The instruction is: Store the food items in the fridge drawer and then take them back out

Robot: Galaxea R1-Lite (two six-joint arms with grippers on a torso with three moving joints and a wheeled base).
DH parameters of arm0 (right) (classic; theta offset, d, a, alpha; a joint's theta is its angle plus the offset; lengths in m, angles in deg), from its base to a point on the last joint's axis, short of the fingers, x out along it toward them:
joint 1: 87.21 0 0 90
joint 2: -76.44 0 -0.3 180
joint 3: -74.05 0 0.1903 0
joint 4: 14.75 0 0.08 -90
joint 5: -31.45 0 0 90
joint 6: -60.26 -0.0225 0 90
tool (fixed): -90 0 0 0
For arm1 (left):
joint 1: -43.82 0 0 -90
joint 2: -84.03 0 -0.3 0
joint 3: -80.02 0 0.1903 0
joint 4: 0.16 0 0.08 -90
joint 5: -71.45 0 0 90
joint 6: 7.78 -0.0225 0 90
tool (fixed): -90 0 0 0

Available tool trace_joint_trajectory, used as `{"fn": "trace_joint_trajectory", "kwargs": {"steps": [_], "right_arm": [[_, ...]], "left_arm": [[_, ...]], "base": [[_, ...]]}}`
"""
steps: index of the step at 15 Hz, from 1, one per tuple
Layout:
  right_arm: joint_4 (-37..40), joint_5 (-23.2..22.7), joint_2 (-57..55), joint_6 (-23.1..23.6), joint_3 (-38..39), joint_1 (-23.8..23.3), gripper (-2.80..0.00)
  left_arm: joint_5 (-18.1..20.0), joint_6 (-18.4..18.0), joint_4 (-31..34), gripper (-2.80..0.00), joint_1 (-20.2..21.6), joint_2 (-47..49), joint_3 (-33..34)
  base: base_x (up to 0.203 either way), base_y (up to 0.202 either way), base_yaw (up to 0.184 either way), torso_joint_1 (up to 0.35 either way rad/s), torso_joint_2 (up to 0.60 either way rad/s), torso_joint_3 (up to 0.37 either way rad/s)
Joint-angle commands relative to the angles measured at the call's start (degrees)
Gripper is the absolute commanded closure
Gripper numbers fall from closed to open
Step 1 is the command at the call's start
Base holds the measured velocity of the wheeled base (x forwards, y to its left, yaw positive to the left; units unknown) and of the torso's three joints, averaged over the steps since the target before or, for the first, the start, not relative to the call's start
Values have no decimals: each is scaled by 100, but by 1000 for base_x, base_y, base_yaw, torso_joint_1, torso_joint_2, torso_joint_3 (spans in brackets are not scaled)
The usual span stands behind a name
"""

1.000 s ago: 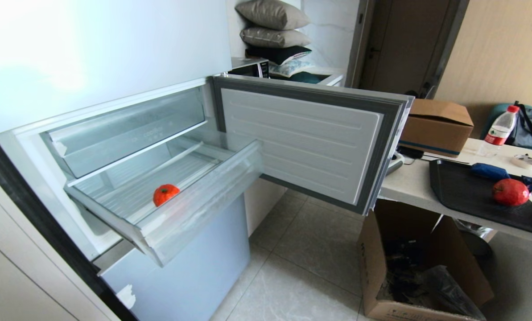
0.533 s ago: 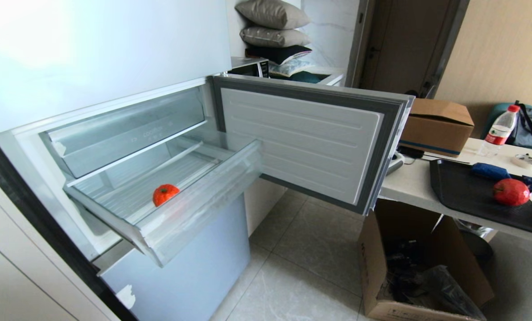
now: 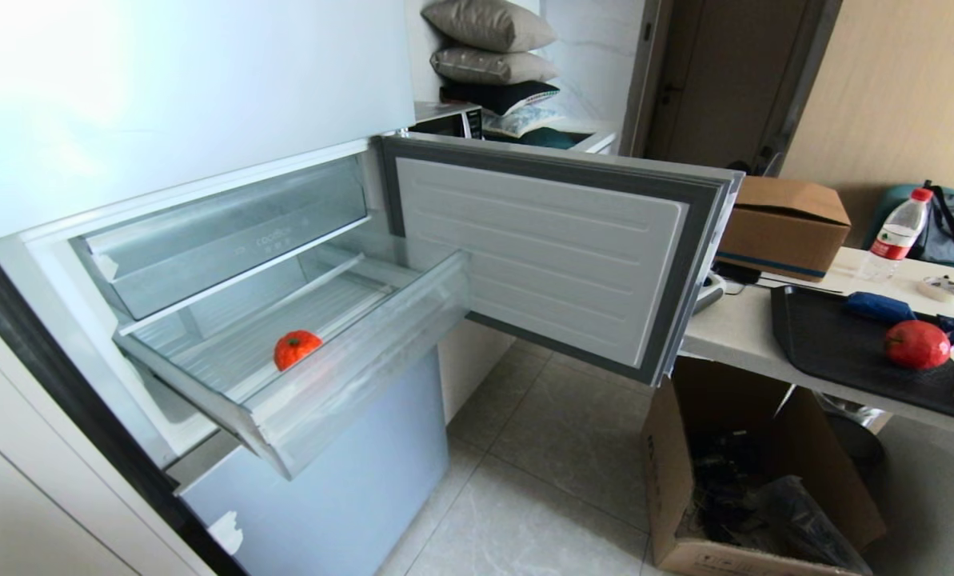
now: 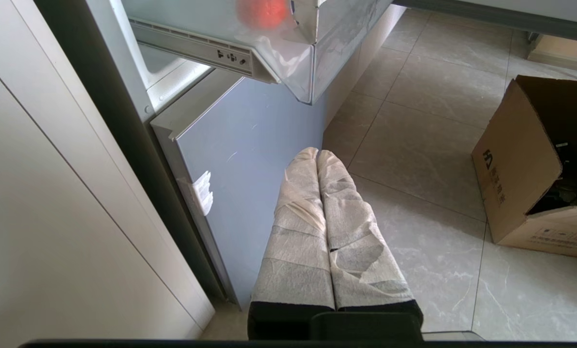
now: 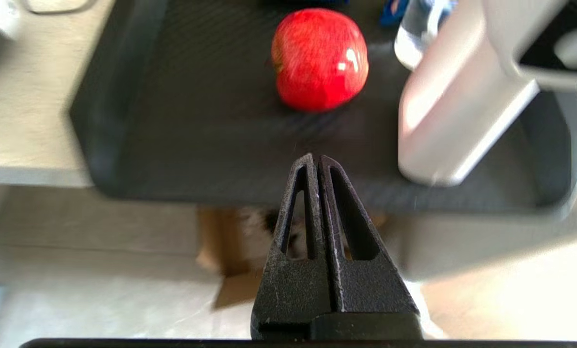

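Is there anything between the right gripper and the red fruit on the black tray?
Nothing visible: the shut right gripper points over the black tray at the red fruit, with bare tray between. A white container stands off to one side.

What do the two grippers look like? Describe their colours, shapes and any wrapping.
The left gripper has two long tapered fingers wrapped in pale, wrinkled tape or cloth, worn through in grey patches, on a black base. The right gripper is bare black with a rough, grainy finish; each finger is a narrow wedge with a long slot cut through it. No cables or markings show.
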Motion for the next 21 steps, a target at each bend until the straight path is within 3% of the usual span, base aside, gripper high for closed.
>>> {"fn": "trace_joint_trajectory", "kwargs": {"steps": [1, 5, 6, 21], "right_arm": [[-129, -12, -524, 67, -266, -1, 0], [-393, -204, -1054, 141, -922, -77, 0], [-386, -196, -1103, 137, -1019, -85, -280], [-20, -362, -2396, 143, -3028, -41, -280]], "left_arm": [[-4, 0, 5, 0, 0, -2, 1], [0, 0, 5, 0, 0, -2, 1], [-3, 0, 5, 0, 0, -2, 1], [-7, 0, 5, 0, 0, -2, 1]], "base": [[0, 0, 0, 0, 0, 0], [0, 0, 0, 0, 0, 0], [0, 0, 0, 0, 0, 0], [0, 0, 0, 0, 0, 0]]}}
